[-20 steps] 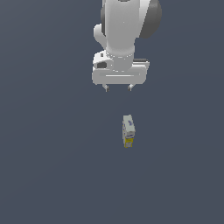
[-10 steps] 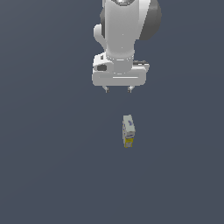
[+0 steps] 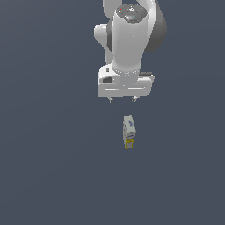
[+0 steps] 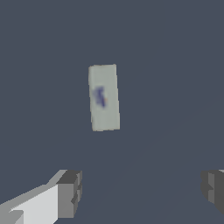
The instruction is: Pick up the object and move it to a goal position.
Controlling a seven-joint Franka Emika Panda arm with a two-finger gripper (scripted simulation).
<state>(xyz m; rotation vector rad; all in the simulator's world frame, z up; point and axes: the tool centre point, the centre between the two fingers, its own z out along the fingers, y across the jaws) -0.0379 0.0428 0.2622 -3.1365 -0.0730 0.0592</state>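
box point(image 3: 128, 131) stands upright on the dark grey table point(image 3: 48, 167), alone in the exterior view, just below the white arm point(image 3: 130, 39) as that picture frames it and slightly toward the exterior view's right of the arm's centre line. it is oblong, with its long axis running roughly away from the arm; the top is pale grey-white and the side facing the exterior camera is yellow low down. in the wrist view the same box point(image 4: 104, 97) shows a pale face with a small bluish mark near its middle, and it sits a little tilted against the frame. the end effector point(image 3: 122, 100) hangs above the table, apart from the box and touching nothing. its two fingers stand wide apart: in the wrist view one dark finger pad point(image 4: 69, 192) and the other point(image 4: 213, 188) are near opposite sides of the picture, with bare table between them, and the gap looks much broader than the box is wide. the end effector point(image 4: 141, 190) holds nothing. in the exterior view only two short fingertips point(image 3: 110, 100) show beneath the white hand body.
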